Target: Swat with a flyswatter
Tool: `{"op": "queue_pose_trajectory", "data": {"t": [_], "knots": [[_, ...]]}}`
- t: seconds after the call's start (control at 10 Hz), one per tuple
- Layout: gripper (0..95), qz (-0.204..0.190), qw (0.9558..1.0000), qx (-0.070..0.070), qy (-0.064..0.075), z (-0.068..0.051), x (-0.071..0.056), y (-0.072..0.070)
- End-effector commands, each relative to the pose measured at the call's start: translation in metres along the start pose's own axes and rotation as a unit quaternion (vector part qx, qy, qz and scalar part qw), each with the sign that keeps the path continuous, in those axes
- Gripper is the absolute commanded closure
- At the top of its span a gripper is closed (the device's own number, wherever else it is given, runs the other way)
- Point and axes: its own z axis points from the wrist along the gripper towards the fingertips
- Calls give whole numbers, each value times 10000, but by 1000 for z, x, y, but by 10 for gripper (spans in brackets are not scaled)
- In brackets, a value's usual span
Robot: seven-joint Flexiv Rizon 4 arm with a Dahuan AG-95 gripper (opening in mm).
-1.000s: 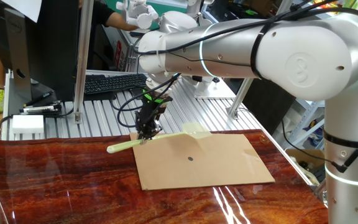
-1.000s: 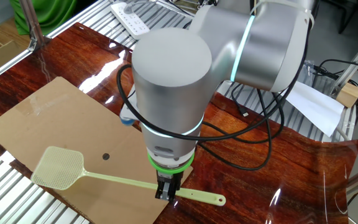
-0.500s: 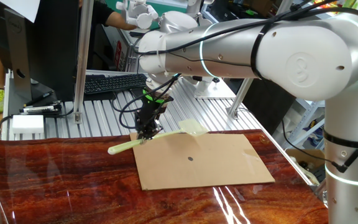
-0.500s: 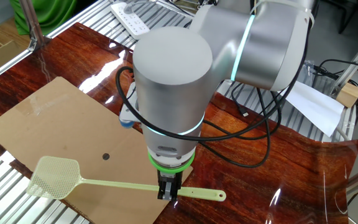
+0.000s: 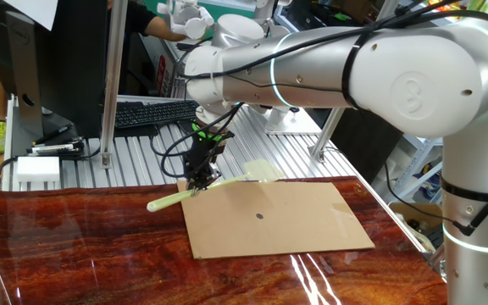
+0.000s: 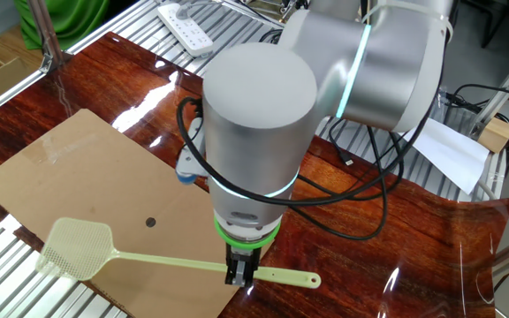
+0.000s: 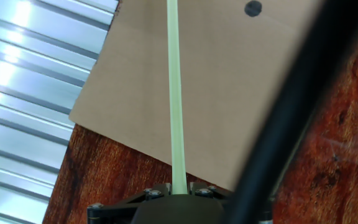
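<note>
Glossy wood table [image 5: 74, 246] carries cardboard sheet [image 5: 269, 216]; keyboard [image 5: 155, 113] behind. Gripper [image 6: 241, 276] clamps flyswatter [image 6: 140, 258] handle; head slightly higher than before.

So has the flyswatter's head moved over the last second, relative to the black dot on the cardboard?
Hardly. The flyswatter head is still away from the black dot, out toward the cardboard edge and metal slats, with the gripper shut on the handle.

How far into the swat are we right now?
Pickup looks done: the gripper is shut on the flyswatter handle near its tail end. In hand: the mesh head is raised over the cardboard sheet edge. Left: bringing the head down, probably on the dark dot.
</note>
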Motion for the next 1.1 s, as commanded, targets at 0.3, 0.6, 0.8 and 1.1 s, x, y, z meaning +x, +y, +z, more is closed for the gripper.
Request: {"op": "queue_pose_trajectory", "data": {"t": [0.3,0.6,0.8,1.1], "knots": [[950,106,9998,28,-158,1,0,1],[950,380,9990,14,-224,1,0,1],[950,517,9984,22,-226,1,0,1],[950,736,9971,12,-199,4,-1,4]]}}
